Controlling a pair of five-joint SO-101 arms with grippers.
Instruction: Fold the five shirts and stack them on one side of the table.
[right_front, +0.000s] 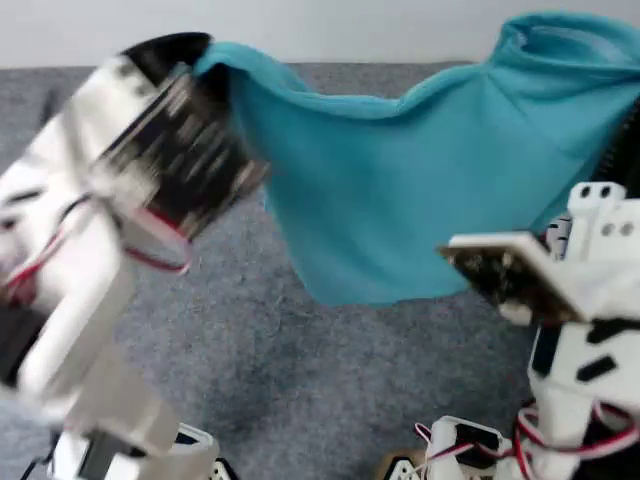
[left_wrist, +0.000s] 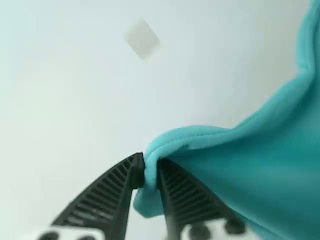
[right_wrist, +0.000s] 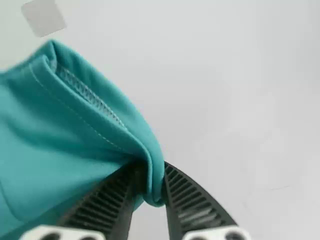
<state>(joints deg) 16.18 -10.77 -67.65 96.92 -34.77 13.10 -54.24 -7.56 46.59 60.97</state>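
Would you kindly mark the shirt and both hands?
shirt (right_front: 420, 190), high view, middle of the hanging cloth.
left hand (left_wrist: 148, 167), left wrist view, between fingertips.
right hand (right_wrist: 150, 172), right wrist view, between fingertips.

Both arms are built of white plastic shells with black servo blocks between the links. Thin red, white and black cables (right_front: 150, 255) loop along the arm at the left of the high view (right_front: 80, 300). The other arm (right_front: 590, 300) carries similar cables near its base, two small dark holes in a white bracket (right_front: 605, 215) and a flat tan board (right_front: 495, 265). The left gripper (left_wrist: 145, 169) and right gripper (right_wrist: 148, 175) have black fingers (left_wrist: 107, 196), ribbed on the inner faces, set on white mounts with dark round screw holes.
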